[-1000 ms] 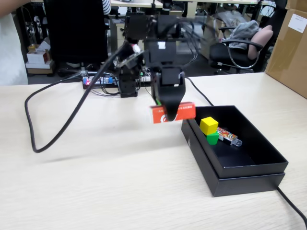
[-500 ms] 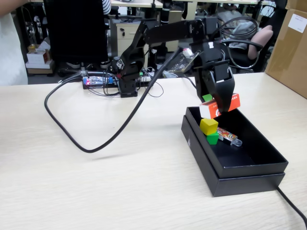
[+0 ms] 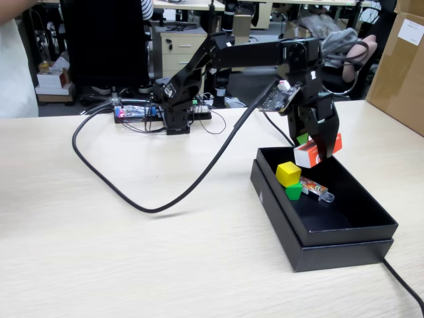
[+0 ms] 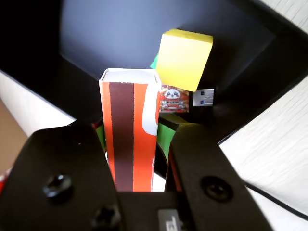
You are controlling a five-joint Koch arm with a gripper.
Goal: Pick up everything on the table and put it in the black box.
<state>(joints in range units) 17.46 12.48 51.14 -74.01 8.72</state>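
My gripper (image 3: pixel 323 154) is shut on the red-and-white carton (image 3: pixel 306 157) and holds it in the air over the far part of the black box (image 3: pixel 331 254). In the wrist view the carton (image 4: pixel 130 125), with its dark stripe, sticks out between the two black fingers (image 4: pixel 72 159), open end forward. Below it in the box, the yellow cube (image 3: pixel 288 173) (image 4: pixel 183 57) rests on the green cube (image 3: pixel 294 192), of which the wrist view shows only a sliver (image 4: pixel 155 62). Beside the cubes lies an orange-patterned stick (image 3: pixel 315 188) (image 4: pixel 175 98).
The beige table (image 3: pixel 132 265) carries a long black cable (image 3: pixel 112 187) looping left of the box, and a circuit board (image 3: pixel 139 111) by the arm's base. A brown cardboard carton (image 3: pixel 401 59) stands at the right edge. Another cable (image 3: pixel 404 285) runs off at bottom right.
The arm has swung to the right with the carton in its grip, from left of the box to above the box's far part. The cubes and the stick have not moved.
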